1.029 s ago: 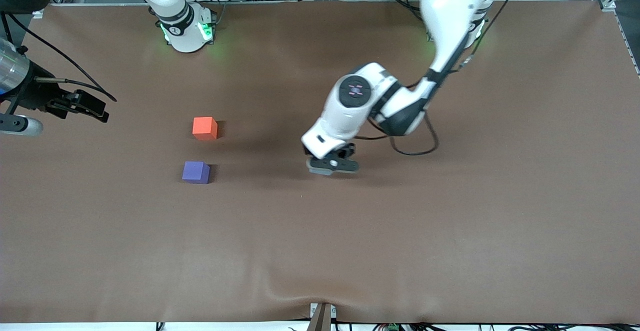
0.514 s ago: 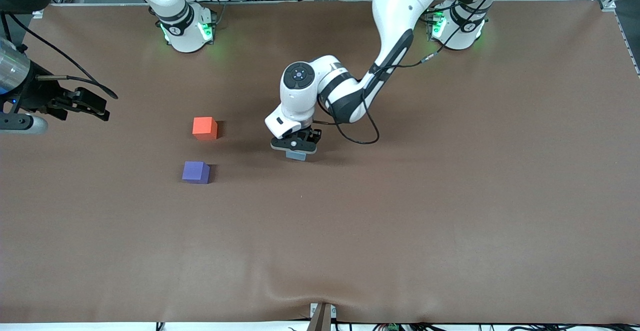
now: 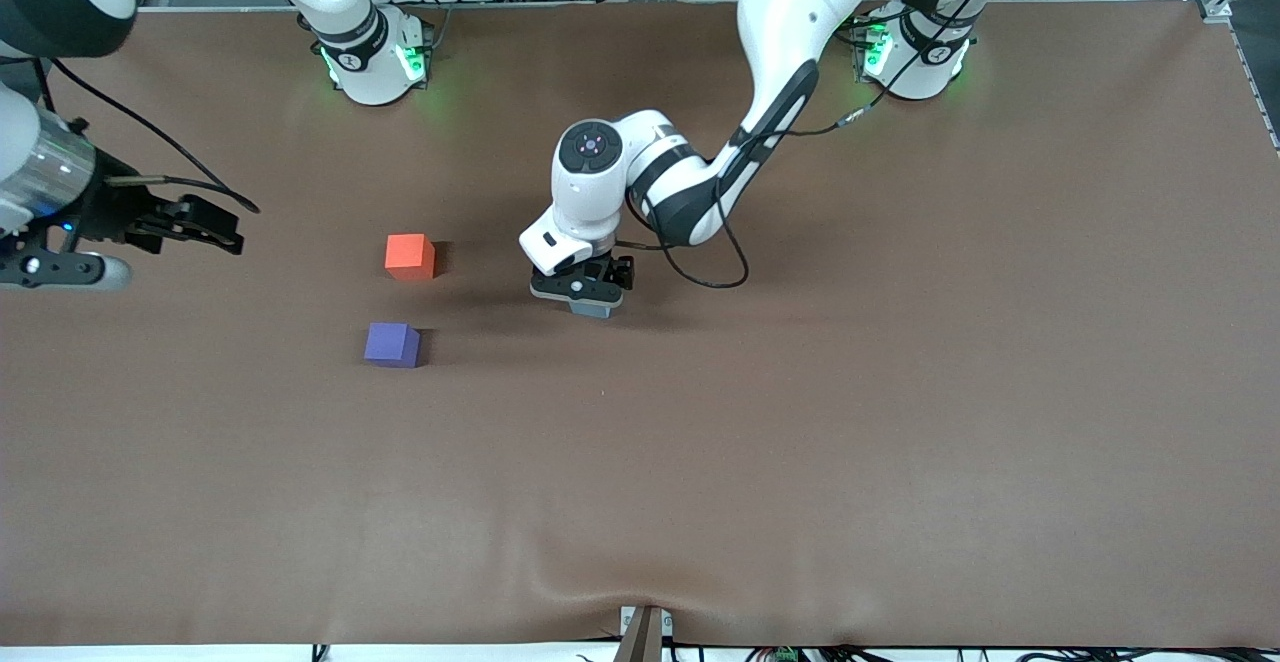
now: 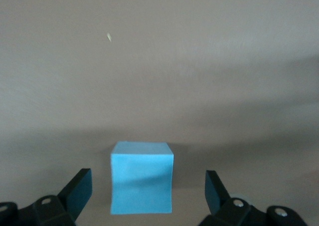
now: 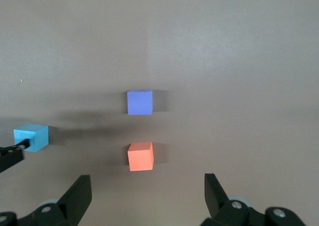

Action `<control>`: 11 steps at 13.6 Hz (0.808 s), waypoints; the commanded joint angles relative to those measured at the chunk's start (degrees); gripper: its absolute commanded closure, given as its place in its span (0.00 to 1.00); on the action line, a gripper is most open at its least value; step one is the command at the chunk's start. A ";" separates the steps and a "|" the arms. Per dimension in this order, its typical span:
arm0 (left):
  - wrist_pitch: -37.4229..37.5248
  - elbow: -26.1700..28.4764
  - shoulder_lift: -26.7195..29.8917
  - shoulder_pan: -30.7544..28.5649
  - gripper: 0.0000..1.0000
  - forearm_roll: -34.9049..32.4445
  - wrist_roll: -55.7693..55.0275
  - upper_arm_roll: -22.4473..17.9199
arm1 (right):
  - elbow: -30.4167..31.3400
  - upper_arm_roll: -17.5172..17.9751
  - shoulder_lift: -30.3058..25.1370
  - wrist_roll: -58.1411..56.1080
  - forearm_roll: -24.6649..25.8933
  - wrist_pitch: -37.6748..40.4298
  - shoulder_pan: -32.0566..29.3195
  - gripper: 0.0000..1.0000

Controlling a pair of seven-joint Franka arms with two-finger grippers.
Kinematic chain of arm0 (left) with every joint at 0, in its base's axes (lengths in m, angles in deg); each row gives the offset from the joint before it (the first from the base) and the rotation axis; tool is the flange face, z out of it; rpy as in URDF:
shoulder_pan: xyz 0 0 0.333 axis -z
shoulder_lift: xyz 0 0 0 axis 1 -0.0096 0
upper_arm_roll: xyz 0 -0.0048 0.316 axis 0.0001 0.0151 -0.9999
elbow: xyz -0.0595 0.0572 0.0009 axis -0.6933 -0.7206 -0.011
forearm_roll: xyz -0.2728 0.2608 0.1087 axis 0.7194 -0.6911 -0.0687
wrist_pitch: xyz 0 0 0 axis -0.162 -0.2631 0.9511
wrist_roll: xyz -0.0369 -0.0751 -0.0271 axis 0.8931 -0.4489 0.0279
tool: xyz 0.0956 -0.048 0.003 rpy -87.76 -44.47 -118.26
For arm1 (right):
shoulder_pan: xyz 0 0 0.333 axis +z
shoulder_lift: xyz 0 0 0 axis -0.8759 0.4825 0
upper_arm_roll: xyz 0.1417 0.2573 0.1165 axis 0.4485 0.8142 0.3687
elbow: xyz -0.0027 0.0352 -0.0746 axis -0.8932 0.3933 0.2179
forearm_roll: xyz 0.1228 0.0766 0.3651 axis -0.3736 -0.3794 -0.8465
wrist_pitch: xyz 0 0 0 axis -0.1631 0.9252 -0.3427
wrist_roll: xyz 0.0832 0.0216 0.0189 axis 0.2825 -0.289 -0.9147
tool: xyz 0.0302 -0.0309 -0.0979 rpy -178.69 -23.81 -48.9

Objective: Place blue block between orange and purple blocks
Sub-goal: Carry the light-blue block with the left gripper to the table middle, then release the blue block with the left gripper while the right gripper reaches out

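The blue block sits on the brown table, mostly hidden under my left gripper. In the left wrist view the blue block lies between the open fingers, with a gap on each side. The orange block and the purple block sit apart, toward the right arm's end, the purple one nearer the front camera. My right gripper hangs open and empty over the table's end. Its view shows the purple block, the orange block and the blue block.
The brown mat covers the table, with a wrinkle at its front edge. The left arm's cable loops beside its wrist. The arm bases stand along the table's back edge.
The left arm swung toward the right arm's end of the table, then shifted only slightly. The blue block was carried along and released onto the table. The right gripper drifted a little toward the blocks.
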 commanded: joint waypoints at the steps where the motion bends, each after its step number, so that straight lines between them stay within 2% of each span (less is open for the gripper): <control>1: 7.73 2.87 12.08 -6.03 0.00 -0.48 -0.77 0.15 | -1.23 -0.06 0.43 1.47 0.61 0.98 4.07 0.00; 4: 20.74 3.15 22.38 -16.83 0.00 0.84 -0.07 0.24 | -0.88 -0.06 1.92 2.08 -0.60 -1.12 6.20 0.00; 7: 28.48 3.32 27.41 -27.65 0.00 0.84 8.34 0.33 | -0.53 -0.06 4.12 2.60 -3.15 -4.64 9.09 0.00; 9: 33.06 4.02 30.04 -33.37 0.00 0.84 14.14 0.33 | -0.62 0.03 6.05 13.97 -3.24 -8.67 13.22 0.00; 11: 33.52 6.73 33.03 -38.82 0.00 0.84 18.81 0.33 | -0.97 -0.06 8.86 21.48 -2.98 -11.49 17.35 0.00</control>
